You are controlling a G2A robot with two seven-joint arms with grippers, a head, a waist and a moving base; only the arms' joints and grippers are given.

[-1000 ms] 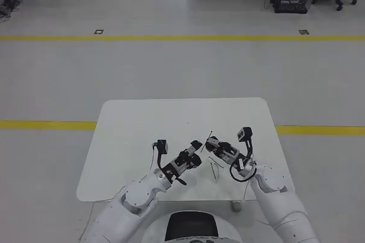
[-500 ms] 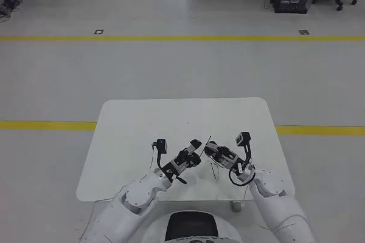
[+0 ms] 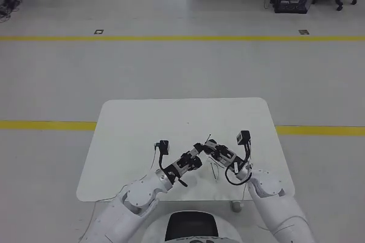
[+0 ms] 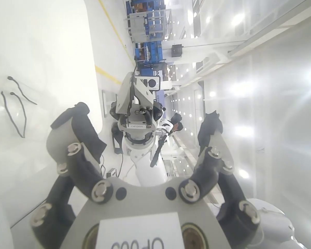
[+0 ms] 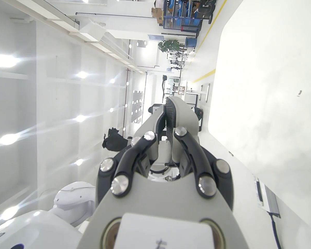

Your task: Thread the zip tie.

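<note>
Black and thin, the zip tie stands pinched in the right tool, which is clamped tight on it above the near middle of the bench. Just left, the left tool gapes wide, empty. This is likely the line-up before threading; the next move needs fine alignment on the tie's free end. Nearer, spare ties lie flat.

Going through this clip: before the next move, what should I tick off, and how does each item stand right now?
1. Right claw shut on the zip tie: ok.
2. Left claw open wide, facing the right claw: ok.
3. Tie's free end lined up between the left claw's fingers: cannot tell.
4. Which end of the tie points up: cannot tell, too thin.
5. Spare ties lie flat on the table, apart from both claws: ok.
</note>
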